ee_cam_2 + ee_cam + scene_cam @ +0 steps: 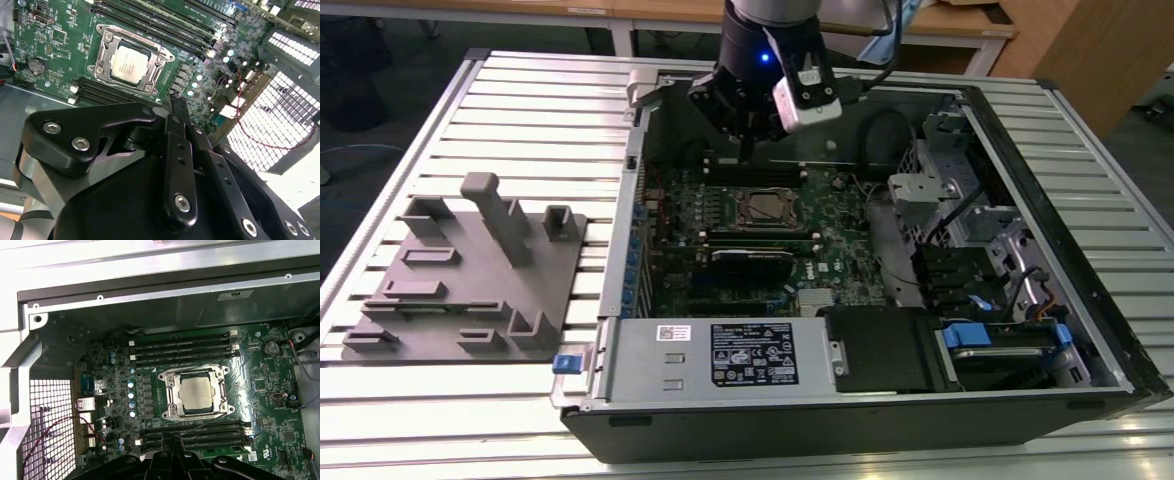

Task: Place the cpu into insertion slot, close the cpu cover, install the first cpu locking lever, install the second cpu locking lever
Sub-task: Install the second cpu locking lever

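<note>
The cpu (196, 394) lies flat in the slot (171, 405), its silvery-grey top showing through the square window of the cover (195, 371), which lies down over it as a thin metal frame. In the first wrist view it sits just right of the frame's centre; in the second wrist view it is in the upper middle (131, 63); in the exterior view it is at the centre of the board (765, 210). It lies ahead of and below my gripper (178, 106), just past the memory slots (192, 434) that run between us. The socket is near square, its frame a little longer along those slots. My fingers are drawn together, nearly touching, and hold nothing. In the exterior view my gripper (749, 140) hangs over the board's far edge, in the upper middle of the frame. I judge the chip seated and the cover down; whether either lever is latched I cannot tell.
</note>
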Controlling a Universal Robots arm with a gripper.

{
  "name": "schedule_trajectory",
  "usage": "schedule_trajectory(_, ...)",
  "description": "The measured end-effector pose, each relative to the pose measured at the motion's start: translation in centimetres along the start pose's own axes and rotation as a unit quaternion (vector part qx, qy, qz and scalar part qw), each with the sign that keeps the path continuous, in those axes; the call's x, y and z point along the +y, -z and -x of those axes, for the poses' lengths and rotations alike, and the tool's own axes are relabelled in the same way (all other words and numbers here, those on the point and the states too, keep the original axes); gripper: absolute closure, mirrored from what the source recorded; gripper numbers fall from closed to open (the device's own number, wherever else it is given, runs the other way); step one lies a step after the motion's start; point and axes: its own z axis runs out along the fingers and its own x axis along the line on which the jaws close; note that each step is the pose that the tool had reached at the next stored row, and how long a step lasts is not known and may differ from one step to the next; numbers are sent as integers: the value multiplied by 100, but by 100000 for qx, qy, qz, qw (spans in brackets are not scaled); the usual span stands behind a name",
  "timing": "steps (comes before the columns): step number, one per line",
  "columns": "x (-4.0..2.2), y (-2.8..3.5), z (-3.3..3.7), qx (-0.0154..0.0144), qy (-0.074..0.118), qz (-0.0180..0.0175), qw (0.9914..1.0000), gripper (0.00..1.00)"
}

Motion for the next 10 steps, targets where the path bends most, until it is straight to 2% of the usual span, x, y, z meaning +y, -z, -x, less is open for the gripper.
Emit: schedule_trajectory(10, -2, -18, 1, -116, 25, 13, 100000, 89)
